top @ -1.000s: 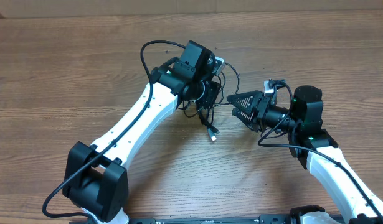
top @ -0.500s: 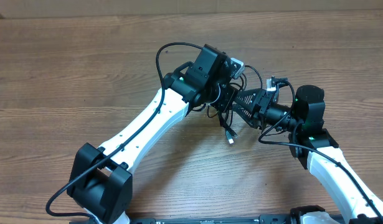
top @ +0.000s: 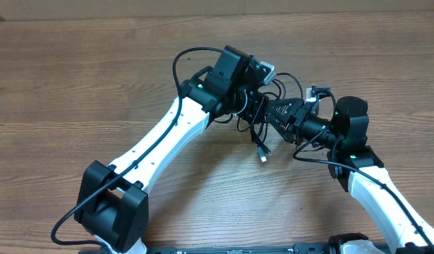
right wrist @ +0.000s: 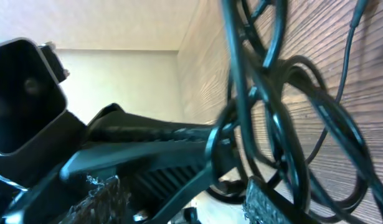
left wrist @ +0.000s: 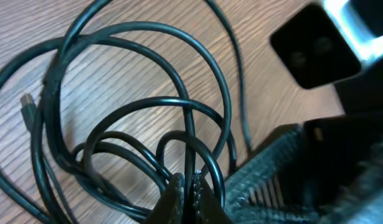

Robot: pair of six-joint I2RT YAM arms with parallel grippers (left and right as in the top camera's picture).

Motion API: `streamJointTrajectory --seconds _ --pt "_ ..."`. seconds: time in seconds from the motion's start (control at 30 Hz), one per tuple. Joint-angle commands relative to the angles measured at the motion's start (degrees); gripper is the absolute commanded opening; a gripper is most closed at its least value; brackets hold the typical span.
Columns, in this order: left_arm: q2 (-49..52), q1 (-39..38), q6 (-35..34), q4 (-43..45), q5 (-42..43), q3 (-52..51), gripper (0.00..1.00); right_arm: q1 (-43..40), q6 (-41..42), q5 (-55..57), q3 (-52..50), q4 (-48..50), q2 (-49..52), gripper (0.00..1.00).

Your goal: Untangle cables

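Between the shut fingers (left wrist: 174,198) of the left claw (left wrist: 186,183) the cables (left wrist: 48,106) sit pinched, the right claw (top: 268,113) half open around their loops

White links and black joints on left arm (top: 160,137) and right arm (top: 389,204); thick black wires (top: 176,65); right claw (top: 268,115) black, ribbed.

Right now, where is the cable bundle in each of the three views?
Overhead: cable bundle centre right, between the two arms' tips.
Left wrist: cable bundle fills left and centre, looping over the table.
Right wrist: cable bundle in the right half, as hanging strands.
Shared landmark: the left fingers, shut on the bundle.
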Motion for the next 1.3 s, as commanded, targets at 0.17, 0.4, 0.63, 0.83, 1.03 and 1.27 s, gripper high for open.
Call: streamJointTrajectory --seconds 0.17,0.4,0.63,0.83,1.03,1.27 --pt "-0.1 -0.5 -2.1 2.4 16.5 2.3 0.04 0.4 -1.5 4.7 0.9 -0.3 -0.1 0.46" --pt "-0.1 0.3 -2.1 2.3 21.4 2.3 0.04 0.4 -2.0 5.2 0.9 -0.5 -0.1 0.27" --pt "-0.1 1.6 -3.1 2.3 25.6 2.3 0.04 0.4 -4.0 7.1 0.9 -0.5 -0.1 0.17" --pt "-0.1 1.7 -3.5 2.3 27.0 2.3 0.04 0.4 -4.3 11.1 0.9 -2.4 -0.1 0.13" --pt "-0.1 1.6 -3.4 2.4 29.6 2.3 0.04 0.4 -5.8 13.5 0.9 -3.1 -0.1 0.04" --pt "-0.1 1.6 -3.4 2.4 29.7 2.3 0.04 0.4 -7.0 13.7 0.9 -3.6 -0.1 0.04"
